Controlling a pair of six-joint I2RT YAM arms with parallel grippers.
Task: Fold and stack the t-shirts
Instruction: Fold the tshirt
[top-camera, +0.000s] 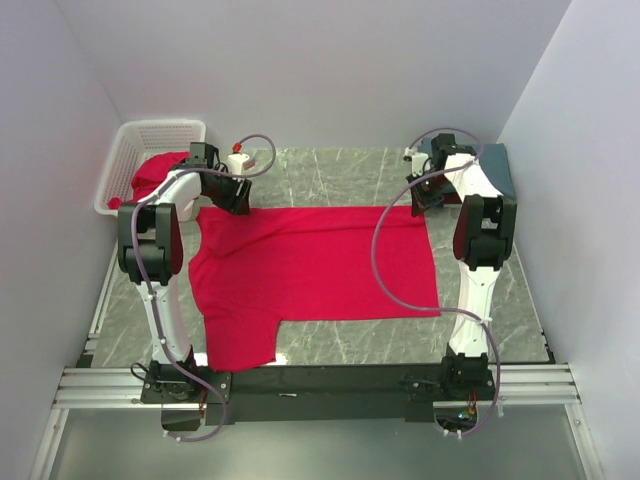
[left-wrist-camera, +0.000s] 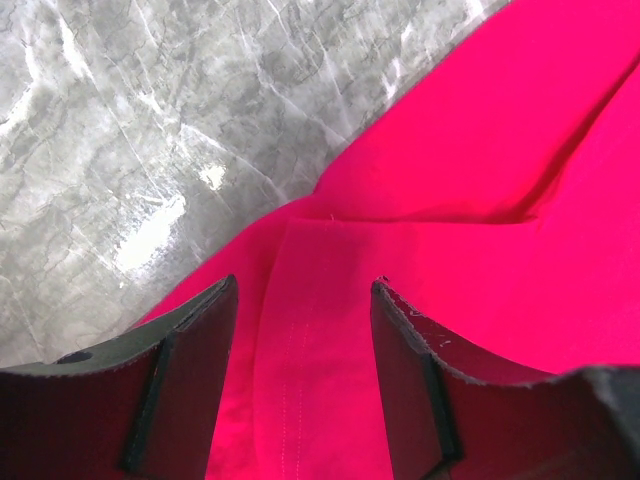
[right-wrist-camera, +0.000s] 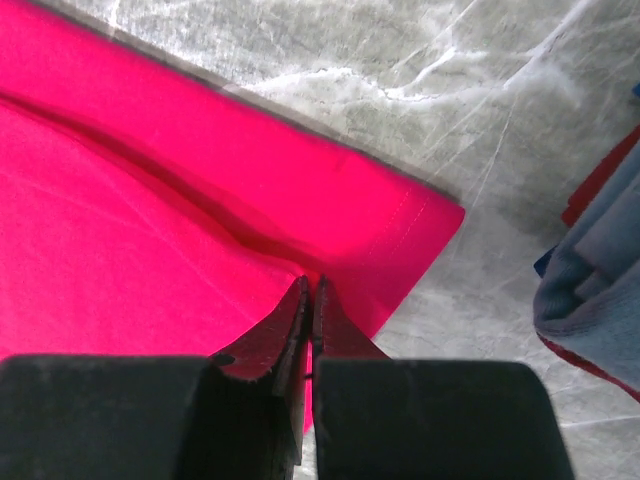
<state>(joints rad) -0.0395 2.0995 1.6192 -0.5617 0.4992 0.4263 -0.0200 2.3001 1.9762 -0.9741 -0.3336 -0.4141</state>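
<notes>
A grey marbled table (top-camera: 330, 175) fills a narrow bay closed in by pale walls (top-camera: 300, 60) on the left, far and right sides. A bare strip of table runs along the far edge, with more bare table near the arms' bases on the right. A white lattice basket (top-camera: 125, 150) sits at the far left corner with red cloth (top-camera: 155, 172) bunched inside. A folded slate-blue t-shirt (top-camera: 500, 170) lies at the far right. A bright red t-shirt (top-camera: 310, 270) lies spread flat across the middle, one sleeve pointing to the near left. The left end effector (left-wrist-camera: 305, 300) hangs spread over its far left part, one finger on either side of a stitched seam. The right end effector (right-wrist-camera: 310, 290) is pressed together, pinching the red t-shirt near its far right hem corner, where a crease gathers toward the tips.
</notes>
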